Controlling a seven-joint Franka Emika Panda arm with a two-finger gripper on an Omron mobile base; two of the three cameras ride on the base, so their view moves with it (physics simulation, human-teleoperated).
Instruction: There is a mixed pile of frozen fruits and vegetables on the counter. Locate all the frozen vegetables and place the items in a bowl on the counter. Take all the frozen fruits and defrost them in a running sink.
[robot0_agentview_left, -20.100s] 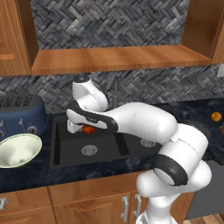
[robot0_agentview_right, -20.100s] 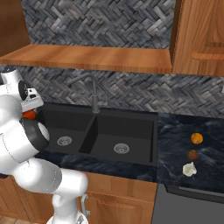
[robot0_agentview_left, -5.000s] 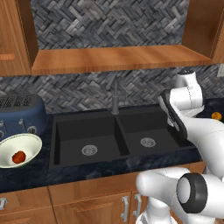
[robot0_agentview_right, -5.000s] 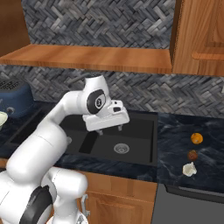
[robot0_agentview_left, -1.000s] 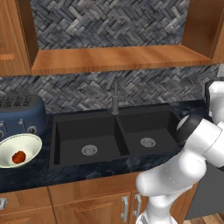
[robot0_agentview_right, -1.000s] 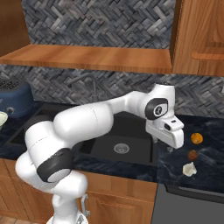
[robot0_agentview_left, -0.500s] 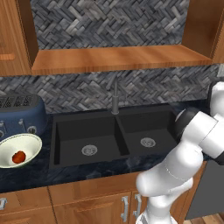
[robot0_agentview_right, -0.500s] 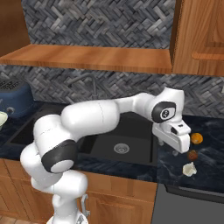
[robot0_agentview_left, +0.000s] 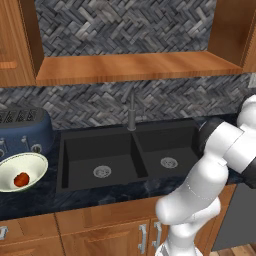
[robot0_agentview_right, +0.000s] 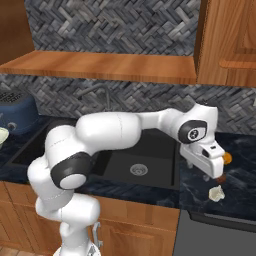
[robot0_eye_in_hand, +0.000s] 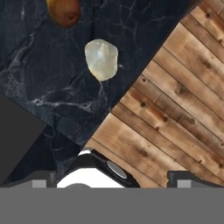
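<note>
The pale garlic-like frozen vegetable (robot0_eye_in_hand: 101, 59) lies on the dark counter (robot0_eye_in_hand: 39, 70), close to its edge, with an orange frozen fruit (robot0_eye_in_hand: 64, 11) further back. My gripper (robot0_agentview_right: 219, 176) hovers open and empty above the garlic bulb (robot0_agentview_right: 216, 193), partly covering the orange fruit (robot0_agentview_right: 228, 157). In the hand view, the gripper (robot0_eye_in_hand: 112, 178) has its fingertips (robot0_eye_in_hand: 43, 176) wide apart and the bulb lies ahead of them. Far to the left, the red tomato-like vegetable (robot0_agentview_left: 21, 179) lies in the bowl (robot0_agentview_left: 35, 162). The black sink (robot0_agentview_left: 125, 152) holds no food.
The faucet (robot0_agentview_left: 131, 112) stands behind the sink's divider. A blue toaster (robot0_agentview_left: 20, 131) sits behind the bowl. The counter ends just past the garlic, with wooden floor (robot0_eye_in_hand: 175, 109) below it. A dark appliance front (robot0_agentview_right: 215, 235) sits under that counter end.
The arm has swung further right and a little lower, bringing the open gripper over the garlic and the orange fruit. Nothing on the counter has moved.
</note>
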